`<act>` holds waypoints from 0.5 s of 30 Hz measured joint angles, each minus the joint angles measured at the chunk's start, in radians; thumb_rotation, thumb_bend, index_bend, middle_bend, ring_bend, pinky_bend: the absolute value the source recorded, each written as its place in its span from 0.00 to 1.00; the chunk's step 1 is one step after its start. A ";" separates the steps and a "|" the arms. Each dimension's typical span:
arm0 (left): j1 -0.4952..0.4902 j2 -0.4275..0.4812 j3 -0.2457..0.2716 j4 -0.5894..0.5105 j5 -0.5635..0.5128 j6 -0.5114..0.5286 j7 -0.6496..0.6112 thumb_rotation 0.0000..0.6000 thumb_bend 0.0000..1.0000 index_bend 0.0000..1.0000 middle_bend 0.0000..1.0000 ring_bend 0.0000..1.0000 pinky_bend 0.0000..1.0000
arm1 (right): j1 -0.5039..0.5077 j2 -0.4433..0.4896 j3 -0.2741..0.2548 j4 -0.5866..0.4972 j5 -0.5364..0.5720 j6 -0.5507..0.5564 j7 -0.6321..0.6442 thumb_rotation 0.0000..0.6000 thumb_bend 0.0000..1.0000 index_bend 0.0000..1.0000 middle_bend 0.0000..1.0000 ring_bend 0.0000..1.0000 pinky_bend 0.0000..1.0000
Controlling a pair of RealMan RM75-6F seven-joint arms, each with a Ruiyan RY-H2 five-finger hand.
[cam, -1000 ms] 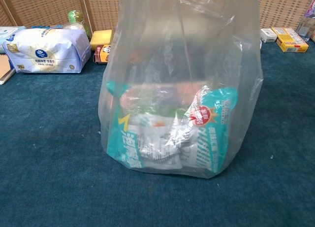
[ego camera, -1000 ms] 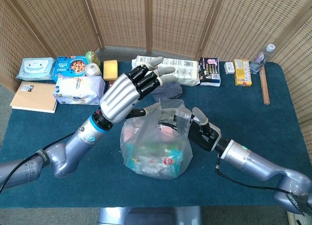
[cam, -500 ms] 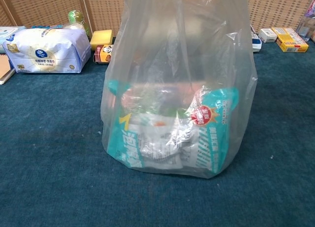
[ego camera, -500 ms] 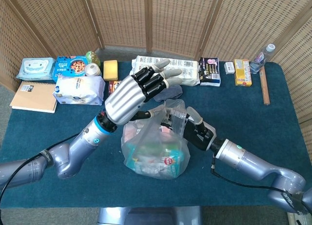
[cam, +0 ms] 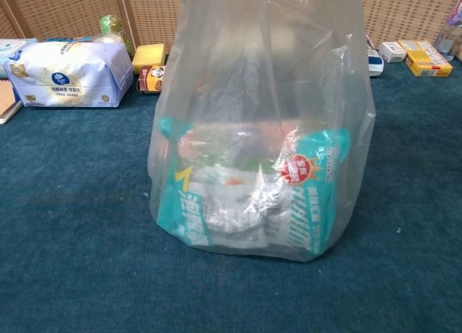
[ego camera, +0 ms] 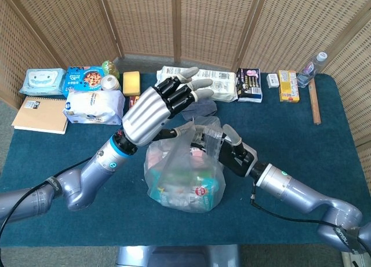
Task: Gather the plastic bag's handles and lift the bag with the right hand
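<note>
Fingers (ego camera: 184,88) of the left hand (ego camera: 152,113) stretch out flat, slightly spread, above the plastic bag (ego camera: 184,168), while its thumb hooks into the bag's top. The right hand (ego camera: 232,154) presses into the bunched handles (ego camera: 204,134) at the bag's top; crumpled film partly covers its fingers, so its grip cannot be told. The chest view cuts off both hands. The bag sits mid-tabletop (ego camera: 301,134), its packets blurred behind plastic.
</note>
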 measured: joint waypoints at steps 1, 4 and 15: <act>0.002 0.003 0.000 -0.001 0.000 0.001 0.000 1.00 0.15 0.15 0.16 0.05 0.21 | -0.002 -0.002 0.002 0.004 0.003 -0.001 0.000 0.26 0.21 0.19 0.22 0.11 0.02; 0.005 0.009 0.000 -0.004 0.000 0.003 0.000 1.00 0.15 0.15 0.16 0.05 0.21 | -0.009 -0.004 0.005 0.012 0.007 -0.001 0.001 0.26 0.21 0.19 0.22 0.11 0.02; 0.006 0.005 0.002 0.010 -0.005 0.004 -0.002 1.00 0.15 0.15 0.16 0.05 0.21 | -0.026 0.007 0.003 0.022 -0.039 0.029 0.025 0.21 0.21 0.15 0.21 0.08 0.00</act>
